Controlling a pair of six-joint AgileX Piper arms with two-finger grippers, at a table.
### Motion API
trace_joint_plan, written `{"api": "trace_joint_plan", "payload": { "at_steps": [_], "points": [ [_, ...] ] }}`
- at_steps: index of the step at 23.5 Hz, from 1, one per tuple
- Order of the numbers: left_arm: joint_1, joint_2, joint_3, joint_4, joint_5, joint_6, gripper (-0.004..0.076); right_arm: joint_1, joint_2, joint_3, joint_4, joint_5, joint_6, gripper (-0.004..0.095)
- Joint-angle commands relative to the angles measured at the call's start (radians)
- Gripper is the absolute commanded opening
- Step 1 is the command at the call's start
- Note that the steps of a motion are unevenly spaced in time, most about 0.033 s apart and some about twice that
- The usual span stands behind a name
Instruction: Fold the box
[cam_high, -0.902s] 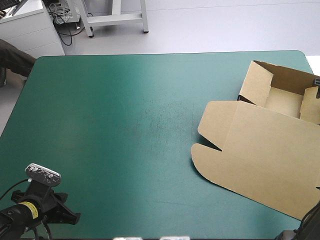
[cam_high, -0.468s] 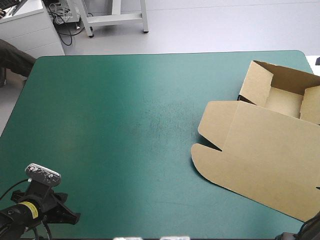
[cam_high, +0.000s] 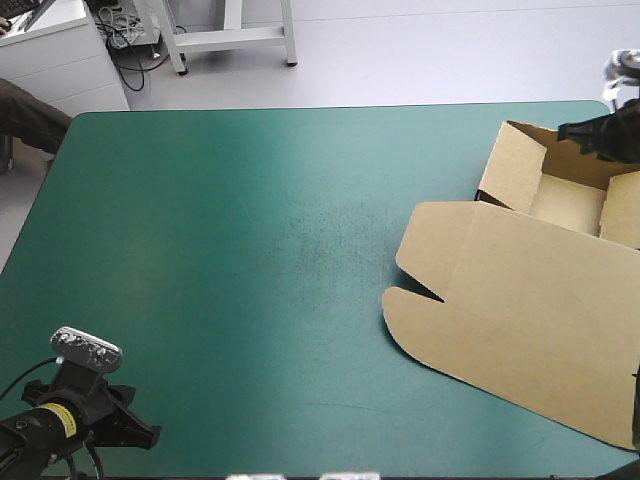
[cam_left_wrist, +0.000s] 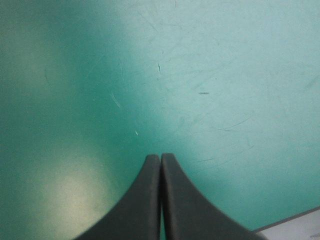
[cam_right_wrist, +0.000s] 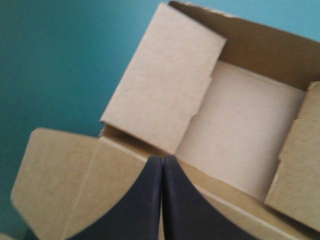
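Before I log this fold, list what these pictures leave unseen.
High view: the box runs off the right edge; its right wall and lid corner are cut off.
High view: the right gripper is partly past that edge; contact with the box unclear.
Right wrist view: its shut fingers hide part of the near wall.

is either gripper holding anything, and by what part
Nothing: the left gripper is shut over the table, the right gripper shut above the box.
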Motion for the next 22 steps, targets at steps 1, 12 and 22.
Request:
{"api": "trace_joint_plan", "payload": {
  "at_steps": [1,12,22],
  "points": [
    [-0.005,0.005,-0.024,0.005,-0.048,-0.012,-0.0032,0.089,-0.125,0.103,0.025,0.001,-0.028,-0.0018],
    [-0.005,0.005,-0.024,0.035,-0.056,-0.012,-0.0032,0.39,-0.513,0.723,0.033,-0.129,-0.056,-0.0018],
    [-0.005,0.005,-0.024,0.027,-0.058,-0.012,-0.0032,0.39,-0.844,0.953,0.035,-0.157,-0.053,-0.0018]
  ]
}}
